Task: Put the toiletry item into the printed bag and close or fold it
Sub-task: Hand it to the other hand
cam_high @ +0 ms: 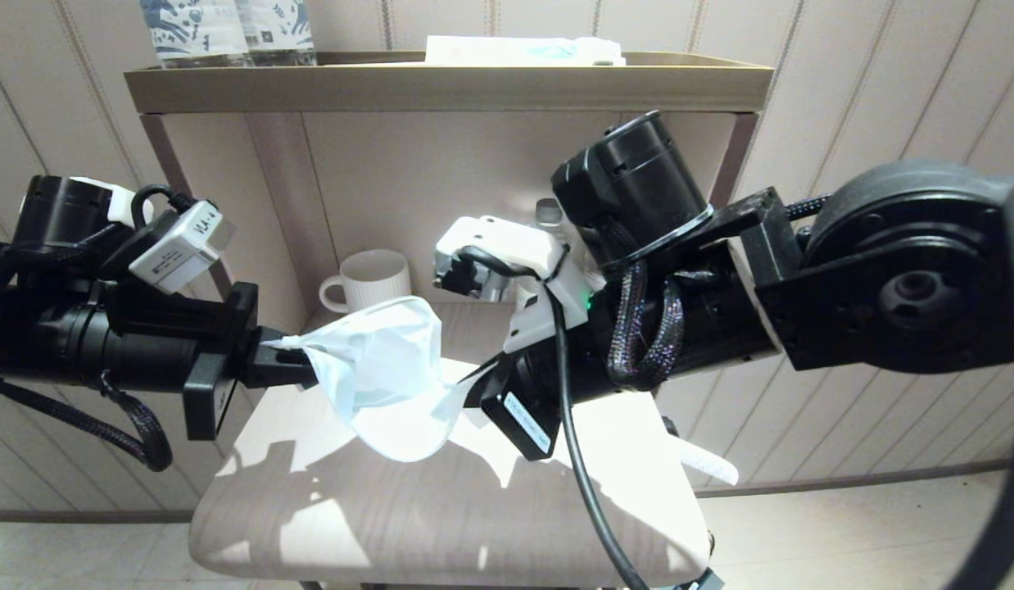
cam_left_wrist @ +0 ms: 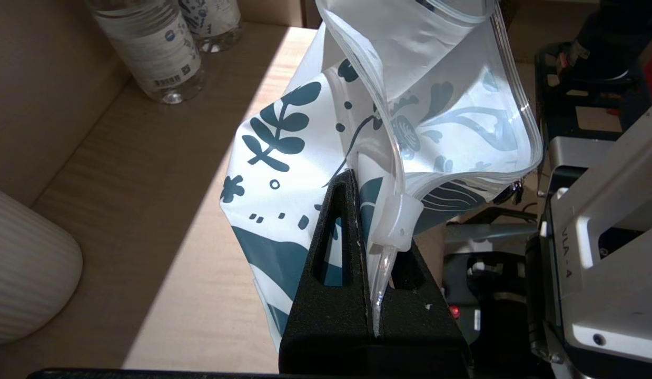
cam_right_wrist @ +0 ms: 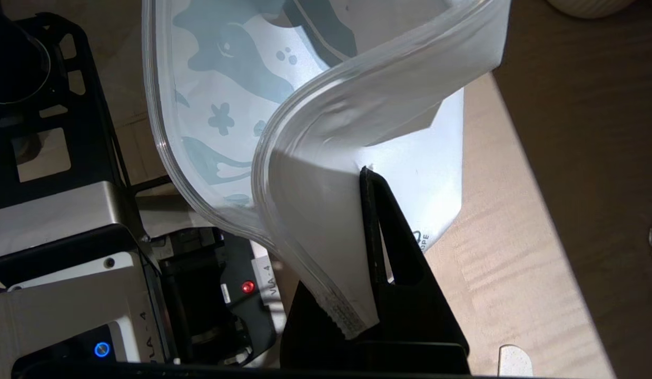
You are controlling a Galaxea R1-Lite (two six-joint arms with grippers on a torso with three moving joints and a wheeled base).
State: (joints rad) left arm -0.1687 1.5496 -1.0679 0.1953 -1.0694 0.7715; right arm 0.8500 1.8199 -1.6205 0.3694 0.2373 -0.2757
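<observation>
The printed bag (cam_high: 384,369) hangs in the air over the table, held between both grippers. My left gripper (cam_high: 298,360) is shut on its left end, pinching the clear top strip beside the white slider (cam_left_wrist: 394,221). My right gripper (cam_high: 474,387) is shut on the opposite end; in its wrist view the bag (cam_right_wrist: 315,210) covers one finger. The teal print shows on the bag (cam_left_wrist: 305,131), and the clear strip bows apart into an open mouth. The white comb (cam_high: 708,463) lies on the table near its right edge, partly hidden by my right arm; its tip (cam_right_wrist: 513,360) shows.
A ribbed white mug (cam_high: 368,279) stands at the back of the pale wooden table (cam_high: 441,524). Two printed bottles (cam_high: 228,29) and a flat white-and-blue packet (cam_high: 523,49) sit on the upper shelf. More bottles (cam_left_wrist: 152,47) stand at the table's back.
</observation>
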